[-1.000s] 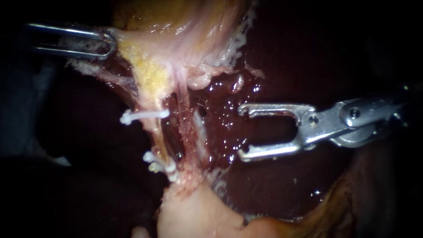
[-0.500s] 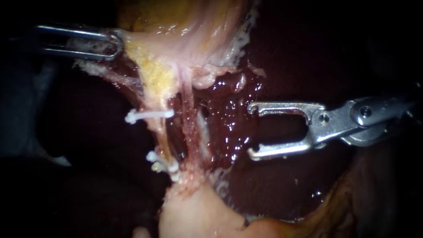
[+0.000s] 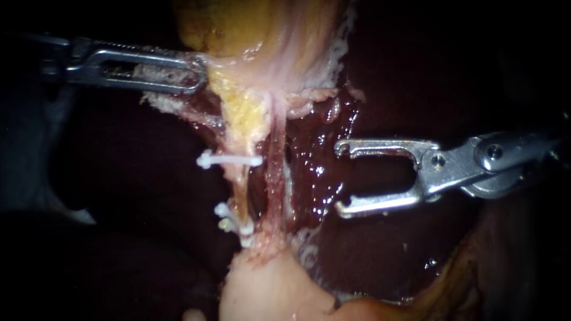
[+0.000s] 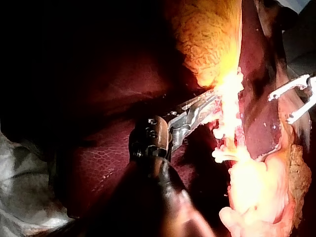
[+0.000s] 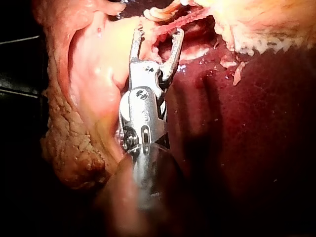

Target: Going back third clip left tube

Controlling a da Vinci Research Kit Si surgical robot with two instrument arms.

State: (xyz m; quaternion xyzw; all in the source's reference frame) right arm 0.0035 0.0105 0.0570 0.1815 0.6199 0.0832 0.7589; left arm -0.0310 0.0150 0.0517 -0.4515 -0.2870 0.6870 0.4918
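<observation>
In the endoscope view, two instruments show. The left instrument has its jaws closed together on the edge of the gallbladder. The right instrument hangs over the dark liver, jaws spread wide with nothing between them. It is near the tubes but clear of them.

Two tubes run from the gallbladder down to a mass of pale tissue: the yellowish left tube and the reddish right tube just beside it. Three white clips cross the left tube — one higher up, and two close together just above the pale tissue.

In the left wrist view, the left instrument's jaws reach into brightly lit tissue. Glare washes out the tubes, so the clips cannot be counted here. Beyond that tissue, the right instrument's two jaws stand apart.

In the right wrist view, the right instrument's jaws are parted and empty. Ahead of them lie a reddish tube and what look like white clip ends — probably two. Pale tissue sits on one side of the instrument and liver on the other.
</observation>
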